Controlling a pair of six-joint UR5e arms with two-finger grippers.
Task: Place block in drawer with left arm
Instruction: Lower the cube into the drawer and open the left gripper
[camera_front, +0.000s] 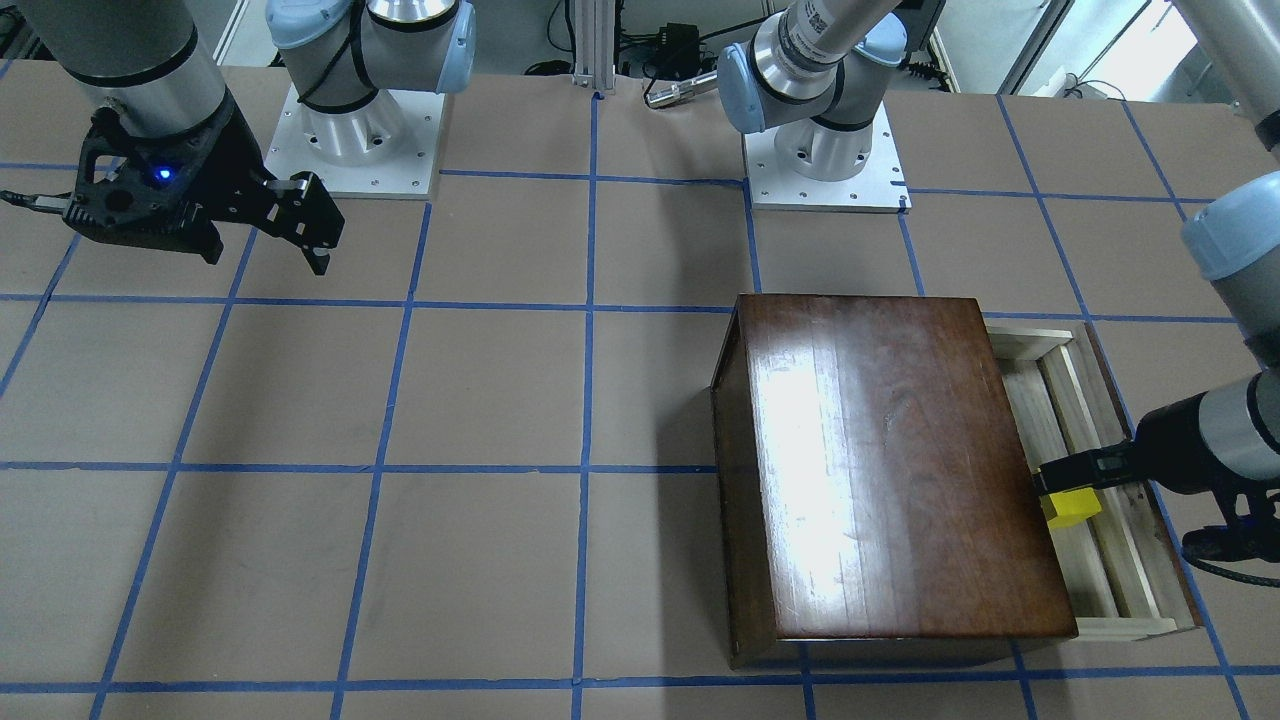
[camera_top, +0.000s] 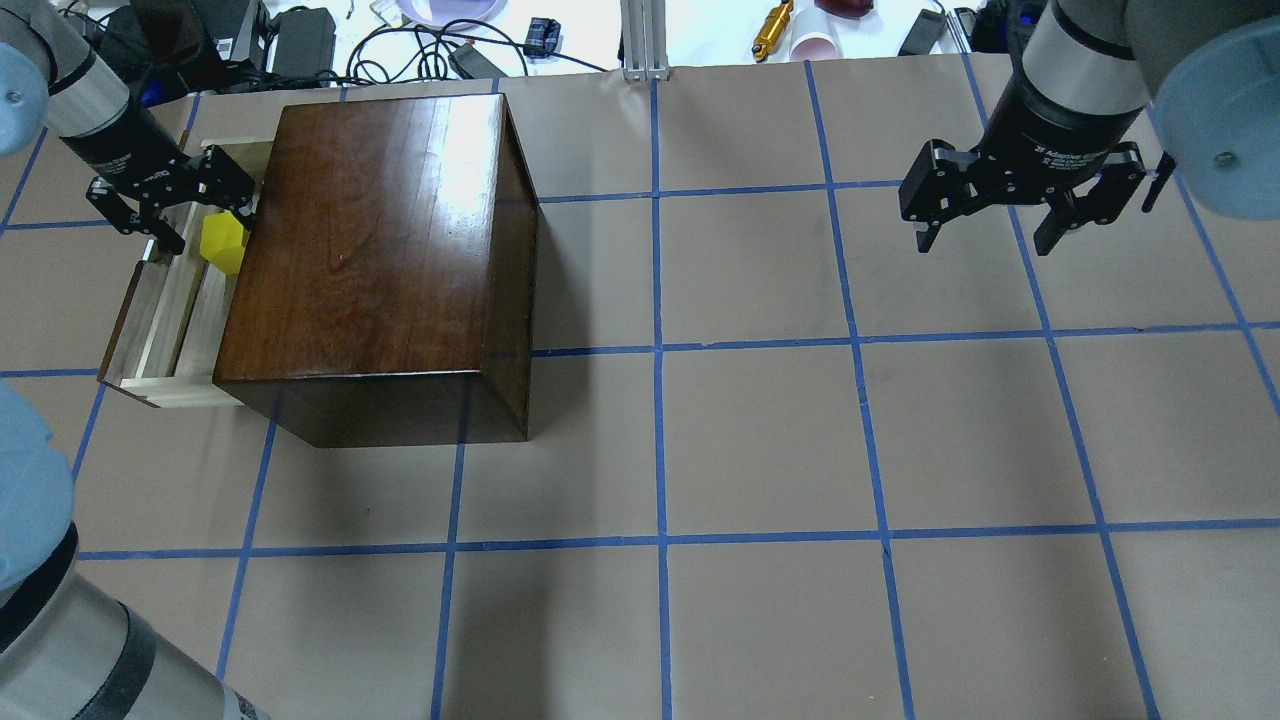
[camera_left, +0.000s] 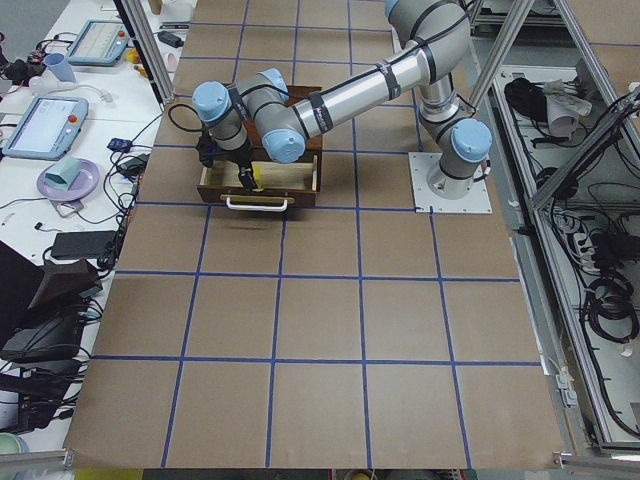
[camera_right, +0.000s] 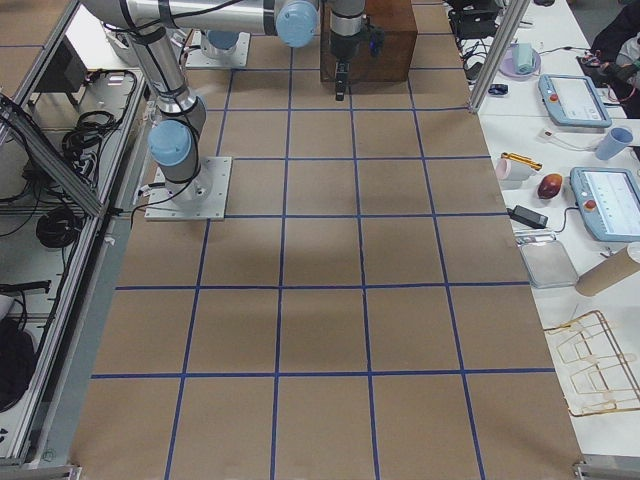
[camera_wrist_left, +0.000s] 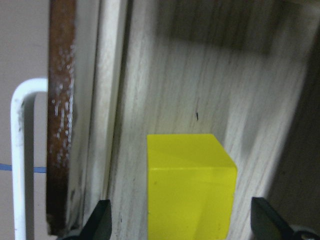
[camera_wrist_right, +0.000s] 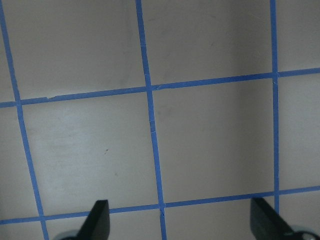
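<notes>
The yellow block lies on the pale wooden floor of the pulled-out drawer, close to the box's side. My left gripper is open just above it, one fingertip on each side with a gap to the block. Overhead, the left gripper hangs over the drawer, with the block at the dark box's edge. The front view shows the block under the left gripper. My right gripper is open and holds nothing, high over bare table.
The drawer's white handle sticks out past its dark front panel. The glossy box rises right beside the drawer. The arm bases stand at the table's robot side. Cables and small items line the far edge.
</notes>
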